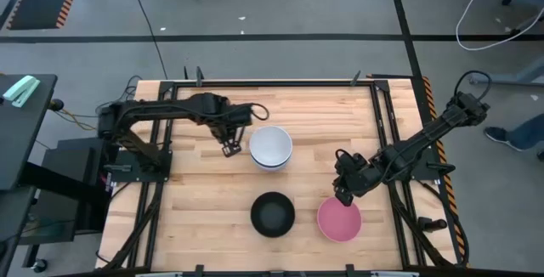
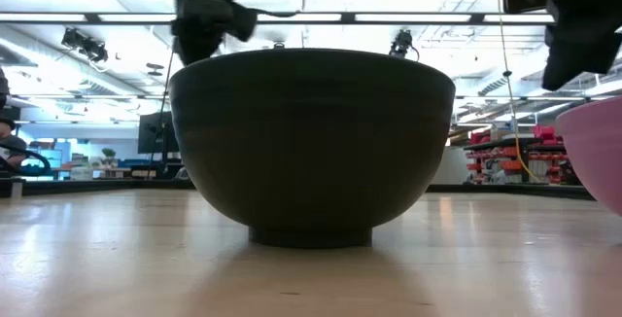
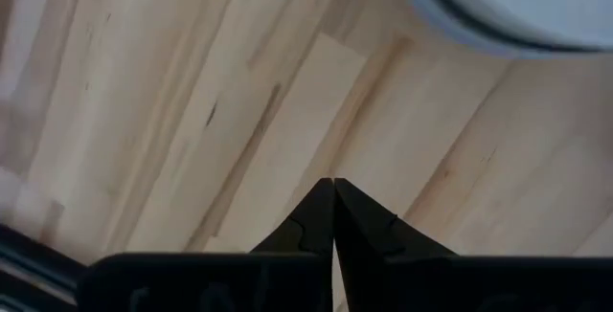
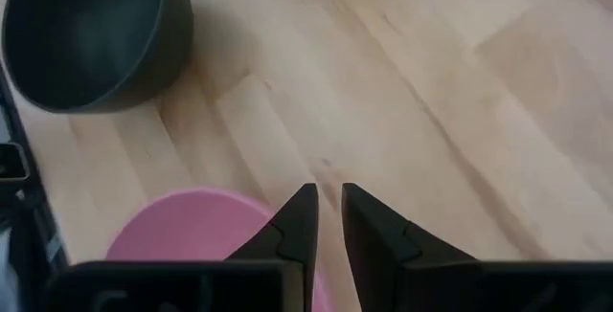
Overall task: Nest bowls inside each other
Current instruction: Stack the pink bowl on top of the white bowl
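**Three bowl positions on wooden surface; both end effectors empty**

Surface (image 1: 204, 183): light wooden planks inside a dark metal frame, seen whole in the high view.

White bowl (image 1: 271, 146): mid-surface, slightly toward the far edge. It sits on top of a stack; a darker, bluish rim shows beneath its near edge, so at least one other bowl lies under it. How many are in the stack cannot be told. In the left wrist view its pale rim with a dark band below is visible.

Black bowl (image 1: 273, 214): upright and alone near the front edge, well apart from the white stack. It fills the low view, standing on its foot ring, and shows in the right wrist view as well.

Pink bowl (image 1: 339, 219): upright near the front edge, just beside the black bowl on its right, not touching it. Its edge appears at the margin of the low view.

Left end effector (image 1: 229, 149): just beside the white bowl's left side, apart from it. Fingers (image 3: 311, 226) pressed together tip to tip, grasping nothing.

Right end effector (image 1: 342, 197): over the pink bowl's far-left rim. Fingers (image 4: 299, 218) nearly together with a narrow gap between them, nothing held.
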`<state>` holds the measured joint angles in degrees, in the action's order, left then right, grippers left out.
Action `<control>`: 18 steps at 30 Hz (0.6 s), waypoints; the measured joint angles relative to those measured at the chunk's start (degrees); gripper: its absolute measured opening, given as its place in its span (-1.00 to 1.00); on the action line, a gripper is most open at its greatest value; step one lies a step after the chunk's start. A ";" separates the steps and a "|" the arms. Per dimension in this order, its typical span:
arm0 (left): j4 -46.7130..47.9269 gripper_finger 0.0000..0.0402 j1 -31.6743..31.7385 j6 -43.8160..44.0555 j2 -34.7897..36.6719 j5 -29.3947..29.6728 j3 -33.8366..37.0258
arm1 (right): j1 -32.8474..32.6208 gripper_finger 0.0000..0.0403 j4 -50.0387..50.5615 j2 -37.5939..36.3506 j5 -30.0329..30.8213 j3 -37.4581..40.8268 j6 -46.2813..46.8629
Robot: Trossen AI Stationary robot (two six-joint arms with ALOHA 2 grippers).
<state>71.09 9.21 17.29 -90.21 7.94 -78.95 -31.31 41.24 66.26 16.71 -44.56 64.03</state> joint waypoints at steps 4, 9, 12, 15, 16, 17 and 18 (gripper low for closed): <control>-3.82 -0.86 -0.27 2.80 7.09 0.00 7.00 | -1.24 -0.70 -0.01 0.00 -1.69 0.02 3.85; -8.50 -0.83 -1.77 5.40 15.50 -0.02 16.09 | -4.14 -0.70 0.40 0.64 -2.27 0.04 8.65; -10.58 -0.86 -2.41 7.79 19.76 -0.07 21.05 | -5.91 -0.70 2.06 1.22 -2.44 0.04 11.46; -11.58 -0.89 -2.80 9.50 22.74 -0.04 24.76 | -7.22 -0.70 4.75 1.57 -2.93 0.04 14.64; -12.31 -0.90 -2.80 10.12 23.48 -0.04 25.71 | -7.62 -0.70 5.54 1.55 -3.18 0.07 15.75; -12.86 -0.91 -2.80 10.76 24.22 -0.05 26.63 | -7.99 -0.70 5.83 1.55 -3.40 0.07 16.83; -12.87 -0.92 -2.84 11.23 24.80 -0.07 27.47 | -8.36 -0.70 5.96 1.55 -3.66 0.07 17.57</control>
<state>58.22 6.37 28.52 -65.41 7.88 -51.48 -39.68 47.20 67.81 13.05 -44.49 81.59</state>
